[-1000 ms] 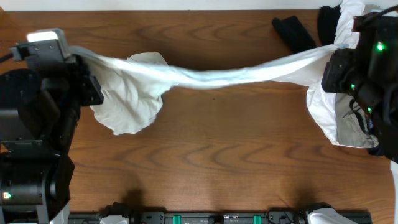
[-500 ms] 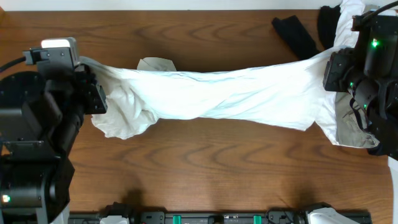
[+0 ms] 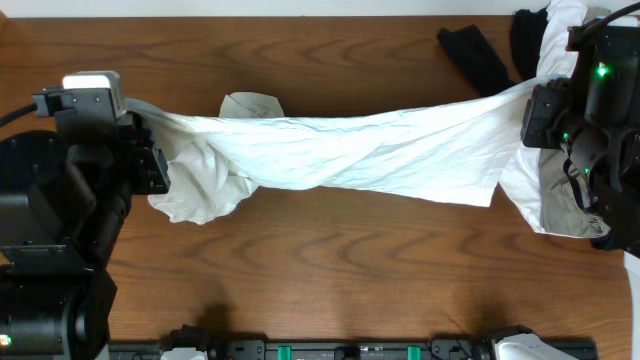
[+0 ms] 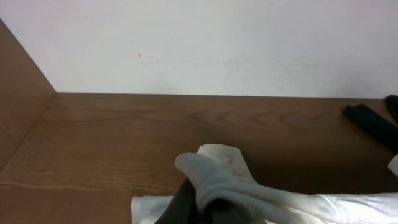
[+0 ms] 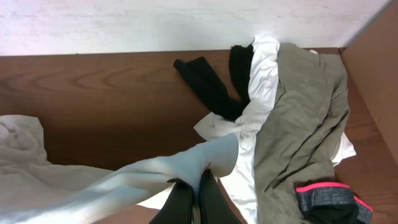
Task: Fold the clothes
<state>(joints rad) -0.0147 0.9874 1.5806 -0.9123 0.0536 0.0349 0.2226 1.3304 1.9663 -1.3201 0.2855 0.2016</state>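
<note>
The left hand is clamped tight on one end of the white shirt, and the right hand pinches the other end. The shirt spans the surface between them, its right end near the piled clothes.

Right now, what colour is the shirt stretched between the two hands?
The shirt is plain white; the overhead view shows it best.

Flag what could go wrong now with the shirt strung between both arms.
The white shirt is twisted mid-span, so laying it down may set creases. The left end effector and right end effector each pinch little fabric; more tension might pull it free. Its right end lies by the clothes pile, which could snag.
</note>
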